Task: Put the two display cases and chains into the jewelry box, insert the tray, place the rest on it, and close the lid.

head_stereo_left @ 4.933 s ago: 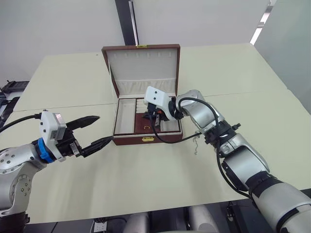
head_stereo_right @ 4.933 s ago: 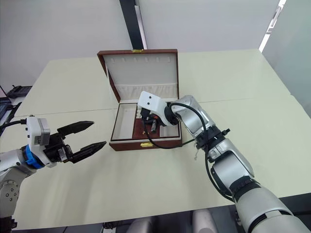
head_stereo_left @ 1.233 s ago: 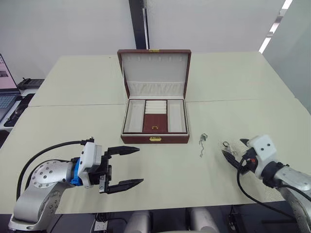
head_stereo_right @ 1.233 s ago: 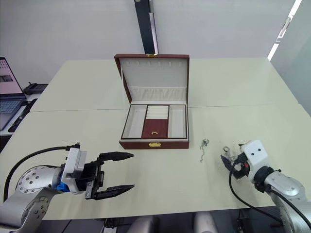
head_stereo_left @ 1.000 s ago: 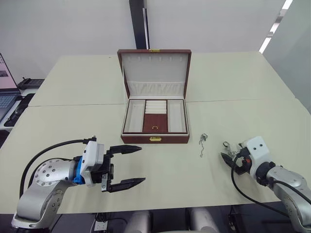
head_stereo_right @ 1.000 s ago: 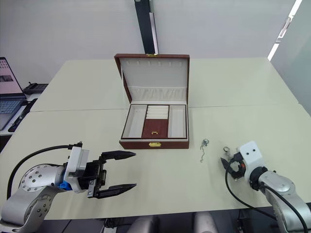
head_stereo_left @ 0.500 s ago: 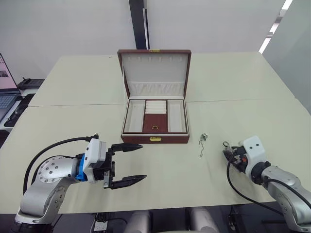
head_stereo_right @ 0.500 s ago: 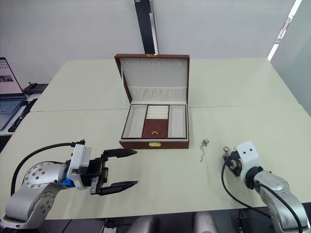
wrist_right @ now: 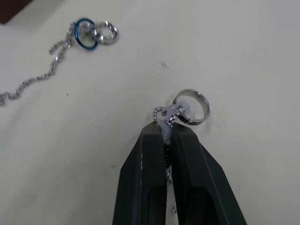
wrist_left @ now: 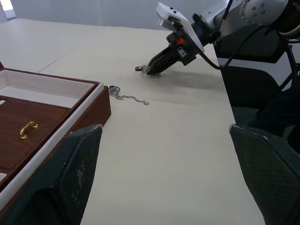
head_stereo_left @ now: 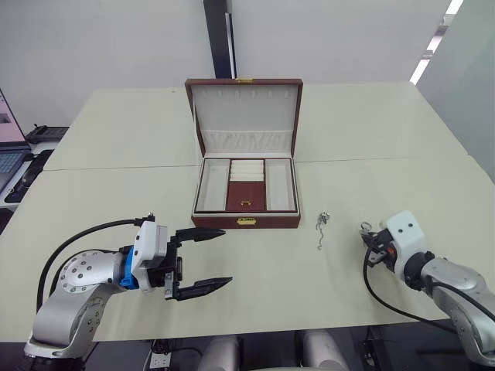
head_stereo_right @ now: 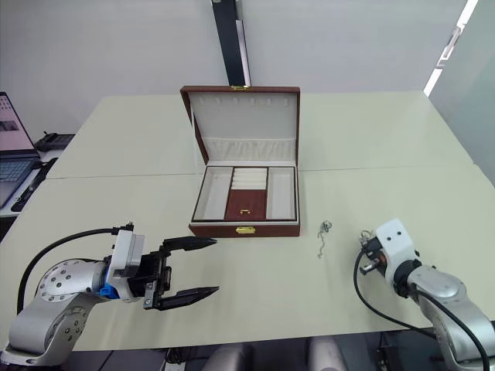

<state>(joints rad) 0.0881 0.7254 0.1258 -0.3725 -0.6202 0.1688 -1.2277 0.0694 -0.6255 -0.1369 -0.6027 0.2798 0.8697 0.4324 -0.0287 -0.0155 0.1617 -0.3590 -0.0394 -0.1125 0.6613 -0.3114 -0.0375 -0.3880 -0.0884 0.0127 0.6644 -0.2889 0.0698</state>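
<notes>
A pale cream table fills the scene, a seam crossing it level with the middle of the jewelry box; a grey wall with a dark vertical post stands behind, and a laptop sits off the table's edge at 9 o'clock.

The jewelry box stands at 12 o'clock from the robot, its lid raised upright, cream lining and gathered pocket facing forward. The tray sits inside the box: cream side compartments, a ring-roll strip at the far end of the middle, and a brown middle section with a small gold handle. Its compartments look bare, though small pieces would be hard to make out from the head views.

At 4 o'clock from the box, the thin chain lies on the table, its clump toward the box. Well to 3 o'clock of it, the right gripper is low at the table by the ring-topped short chain.

The right wrist view shows what the head views cannot: the right gripper's two fingers are pinched together on the short chain's links, with the ring just past the tips, and a blue ring sits in the thin chain's clump. The left wrist view shows the right gripper's tips down at the table surface.

The left gripper hovers at 7 o'clock from the box, fingers spread wide, holding nothing.
</notes>
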